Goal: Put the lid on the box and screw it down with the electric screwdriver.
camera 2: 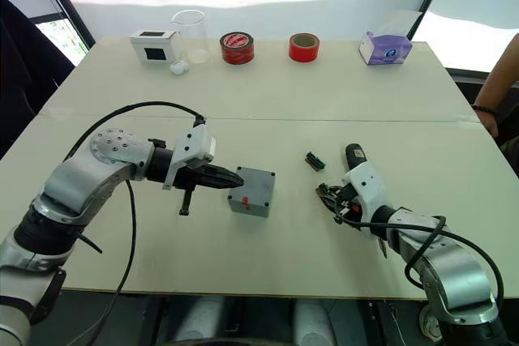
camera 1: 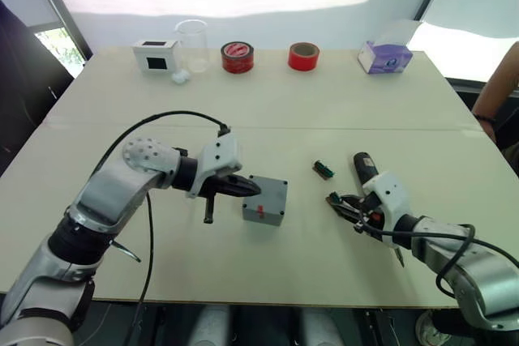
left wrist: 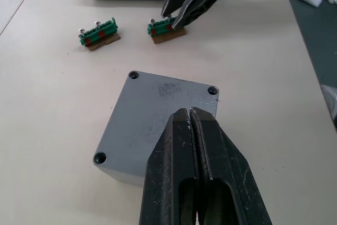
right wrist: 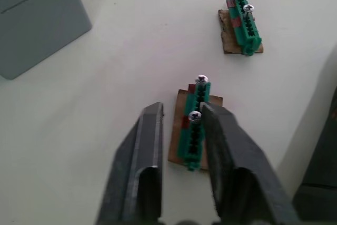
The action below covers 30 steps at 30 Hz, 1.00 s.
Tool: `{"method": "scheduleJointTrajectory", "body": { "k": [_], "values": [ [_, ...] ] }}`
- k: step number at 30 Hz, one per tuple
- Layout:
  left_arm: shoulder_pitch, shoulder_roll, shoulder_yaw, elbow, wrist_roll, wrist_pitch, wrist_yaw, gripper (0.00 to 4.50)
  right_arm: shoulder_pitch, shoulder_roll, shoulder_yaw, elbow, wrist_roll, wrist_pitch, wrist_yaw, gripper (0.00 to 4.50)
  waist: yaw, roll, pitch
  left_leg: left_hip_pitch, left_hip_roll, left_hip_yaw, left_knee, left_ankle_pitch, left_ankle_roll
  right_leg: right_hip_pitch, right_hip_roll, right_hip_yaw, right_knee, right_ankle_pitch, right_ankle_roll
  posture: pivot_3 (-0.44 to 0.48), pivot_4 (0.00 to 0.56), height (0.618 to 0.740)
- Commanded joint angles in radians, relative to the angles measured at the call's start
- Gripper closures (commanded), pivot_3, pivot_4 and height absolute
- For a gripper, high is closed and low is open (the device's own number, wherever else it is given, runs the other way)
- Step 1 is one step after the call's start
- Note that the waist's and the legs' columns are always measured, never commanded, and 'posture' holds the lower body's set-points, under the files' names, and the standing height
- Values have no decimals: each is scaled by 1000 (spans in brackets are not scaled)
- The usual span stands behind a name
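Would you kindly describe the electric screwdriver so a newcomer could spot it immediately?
On the table, look by the right gripper. The electric screwdriver lies just beyond it: a thick black cylinder, far larger than the two green screw holders nearby.

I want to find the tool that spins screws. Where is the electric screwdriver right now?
The electric screwdriver lies on the table on the robot's right, just past the right gripper and beside a small green screw holder.
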Motion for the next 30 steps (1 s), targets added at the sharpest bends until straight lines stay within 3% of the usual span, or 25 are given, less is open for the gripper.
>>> {"method": "scheduleJointTrajectory", "body": {
  "k": [1,20,26,30],
  "values": [
    [-9,2,21,-22,1,-7,7,4500,-3,-5,-5,-6,-13,-29,-7,4386,0,0,0,0,0,0,0,0,0,0,0,0,0,0,0,0,150,740],
    [-25,-5,76,75,-4,-12,34,4500,-22,-15,-60,-40,32,-52,21,4386,1,0,0,0,0,0,6,-1,1,1,0,0,4,0,0,0,150,740],
    [-20,14,104,89,-10,-1,32,4500,-104,-24,-79,-66,70,-49,38,4386,-1,0,0,0,0,0,6,-1,1,1,0,0,5,0,0,0,150,740],
    [24,44,128,65,-32,31,24,4500,-215,8,-1,-107,117,-18,39,4386,-4,0,0,0,1,0,6,-1,1,0,1,0,6,0,0,0,150,740]
  ]
}}
